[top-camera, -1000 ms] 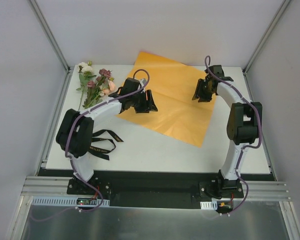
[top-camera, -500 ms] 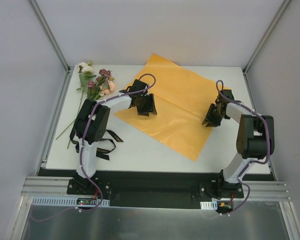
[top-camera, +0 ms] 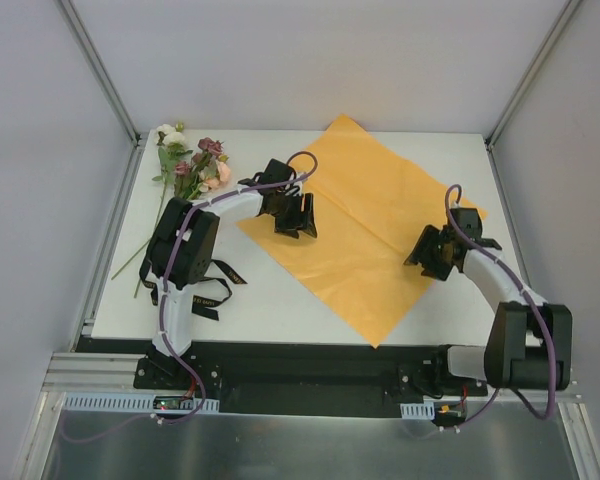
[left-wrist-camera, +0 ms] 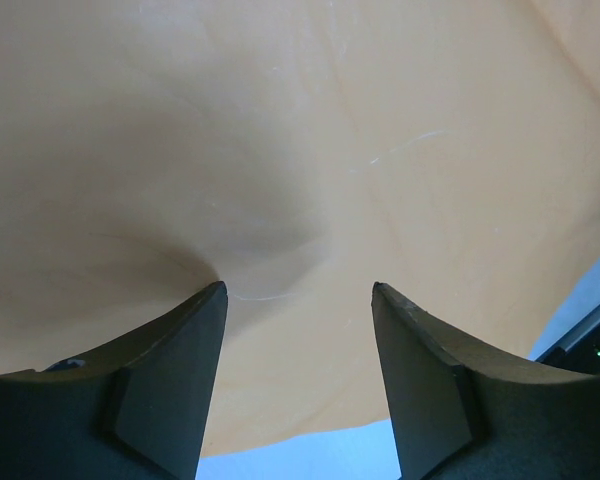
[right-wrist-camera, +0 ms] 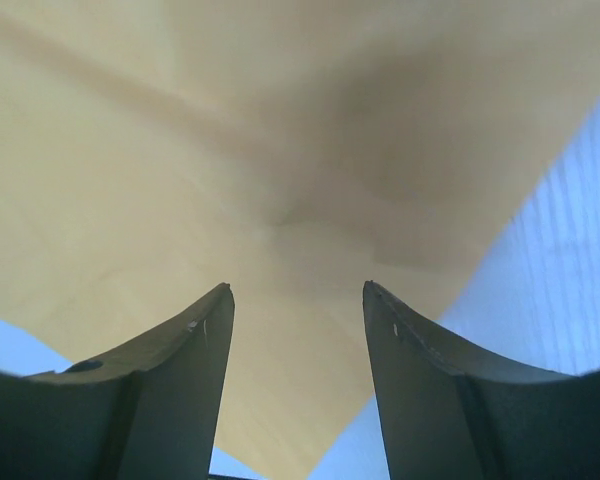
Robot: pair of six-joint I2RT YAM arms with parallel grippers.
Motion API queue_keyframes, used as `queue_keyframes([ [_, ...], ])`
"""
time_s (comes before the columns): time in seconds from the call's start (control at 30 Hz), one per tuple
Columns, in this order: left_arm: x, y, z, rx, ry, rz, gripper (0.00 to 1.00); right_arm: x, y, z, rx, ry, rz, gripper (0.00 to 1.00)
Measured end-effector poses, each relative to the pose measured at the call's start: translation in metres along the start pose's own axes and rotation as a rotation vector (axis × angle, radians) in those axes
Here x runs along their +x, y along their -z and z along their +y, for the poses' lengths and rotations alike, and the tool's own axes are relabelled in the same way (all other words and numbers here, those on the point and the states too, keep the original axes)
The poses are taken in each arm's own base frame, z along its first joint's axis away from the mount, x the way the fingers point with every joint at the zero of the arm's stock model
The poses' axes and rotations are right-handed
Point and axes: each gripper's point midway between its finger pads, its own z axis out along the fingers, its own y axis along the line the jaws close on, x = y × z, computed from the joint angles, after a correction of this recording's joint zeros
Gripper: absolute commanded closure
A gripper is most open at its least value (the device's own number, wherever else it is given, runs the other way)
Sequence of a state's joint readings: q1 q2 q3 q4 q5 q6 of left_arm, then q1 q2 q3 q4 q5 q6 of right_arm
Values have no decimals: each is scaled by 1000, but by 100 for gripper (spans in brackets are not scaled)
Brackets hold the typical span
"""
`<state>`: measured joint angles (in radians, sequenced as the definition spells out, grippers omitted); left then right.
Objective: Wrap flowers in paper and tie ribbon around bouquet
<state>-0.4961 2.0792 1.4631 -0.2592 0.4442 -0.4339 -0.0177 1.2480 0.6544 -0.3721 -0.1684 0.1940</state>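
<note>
Paper (top-camera: 365,215) seen from above: one bright orange glossy sheet, diamond-shaped, flat on the white table (top-camera: 280,300), creased across. Over its left part the left gripper (top-camera: 298,222), over its right edge the right gripper (top-camera: 430,255).

Left of the left fingers, one bunch of flowers (top-camera: 195,165), pink and mauve on thin stems. Nearer the base, one black ribbon (top-camera: 215,285), looped.

Left wrist: two dark fingers (left-wrist-camera: 170,390) apart, gripping nothing. Smooth orange sheet beyond the tips, puckered by the left one.

Right wrist: two fingers (right-wrist-camera: 420,380) apart, empty. Orange sheet beyond and between, pale table to the right.
</note>
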Motion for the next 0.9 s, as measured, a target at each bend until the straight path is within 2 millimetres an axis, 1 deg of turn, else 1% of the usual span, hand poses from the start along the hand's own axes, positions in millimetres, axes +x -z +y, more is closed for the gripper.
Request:
queue_keyframes([
  [0.07, 0, 3, 0, -1, -21, 3, 36, -19, -2, 15, -14, 26, 10, 44],
  [0.13, -2, 8, -2, 10, -25, -2, 35, -40, -11, 31, -25, 50, 22, 44],
  [0.2, -3, 11, -4, 23, -24, -4, 35, -53, -22, 41, -29, 62, 35, 45],
  [0.27, -3, 11, -6, 39, -22, 0, 36, -57, -33, 44, -24, 66, 47, 46],
  [0.33, -1, 11, -7, 45, -18, 10, 37, -50, -38, 39, -4, 56, 66, 46],
  [0.4, 3, 10, -5, 45, -13, 18, 37, -38, -40, 29, 18, 39, 86, 46],
  [0.47, 12, 7, -1, 37, -5, 37, 37, -24, -43, 19, 26, 7, 103, 46],
  [0.5, 17, 5, 0, 38, 4, 51, 36, -25, -41, 16, 23, 2, 83, 46],
  [0.63, 23, 3, -6, 48, -12, 58, 35, -16, -32, 3, -4, -62, 36, 45],
  [0.73, 27, 1, -13, 63, -22, 69, 35, -4, -23, -5, -16, -106, 21, 45],
  [0.83, 22, -3, -17, 84, -17, 80, 35, 16, -12, -12, -18, -144, 19, 45],
  [0.9, 13, -10, -23, 109, -12, 83, 34, 29, -6, -15, -18, -169, 16, 45],
])
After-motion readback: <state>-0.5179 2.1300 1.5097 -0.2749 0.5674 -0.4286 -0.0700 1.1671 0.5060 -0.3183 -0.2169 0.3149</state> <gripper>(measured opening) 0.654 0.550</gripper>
